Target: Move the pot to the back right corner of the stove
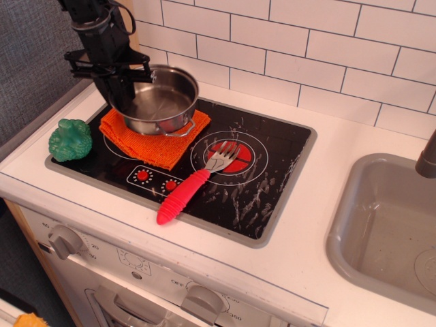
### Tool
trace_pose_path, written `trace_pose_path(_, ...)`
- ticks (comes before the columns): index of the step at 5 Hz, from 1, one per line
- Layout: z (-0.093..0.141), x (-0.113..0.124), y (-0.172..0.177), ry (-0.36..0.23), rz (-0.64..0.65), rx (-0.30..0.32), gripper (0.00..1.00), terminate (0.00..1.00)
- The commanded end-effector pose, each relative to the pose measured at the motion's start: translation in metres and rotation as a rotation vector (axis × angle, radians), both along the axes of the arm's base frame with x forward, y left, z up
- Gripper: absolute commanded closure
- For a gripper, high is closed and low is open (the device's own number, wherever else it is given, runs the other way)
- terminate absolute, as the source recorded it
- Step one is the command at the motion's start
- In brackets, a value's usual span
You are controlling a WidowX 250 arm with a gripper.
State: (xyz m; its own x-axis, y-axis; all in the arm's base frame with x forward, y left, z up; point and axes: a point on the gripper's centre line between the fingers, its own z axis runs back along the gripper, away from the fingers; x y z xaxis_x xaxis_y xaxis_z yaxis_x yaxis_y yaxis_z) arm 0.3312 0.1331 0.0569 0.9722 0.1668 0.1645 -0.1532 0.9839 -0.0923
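Observation:
The shiny steel pot (161, 101) hangs tilted above the orange cloth (153, 134) at the stove's back left, clear of the cloth. My black gripper (120, 87) is shut on the pot's left rim and holds it up. The stove (272, 153) is a black glass cooktop with a grey rim, a red burner ring in the middle and two red knobs at its front. Its back right corner is bare glass.
A fork with a red handle (182, 196) lies across the stove's middle, tines on the red burner. A green toy (69, 139) sits at the stove's left edge. A grey sink basin (385, 225) is at the right. The white tiled wall stands behind.

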Motion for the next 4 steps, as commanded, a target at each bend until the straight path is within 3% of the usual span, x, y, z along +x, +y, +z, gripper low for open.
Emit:
trace_pose_path(1,0.013,0.003,0.009,-0.026,-0.051,0.012,1.00,0.00)
trace_pose_path(2,0.002,0.004,0.012,0.009,-0.075,0.002,0.00,0.00)
trace_pose_path(4,-0.006,0.006,0.009,0.027,-0.107,0.014,0.00,0.00)
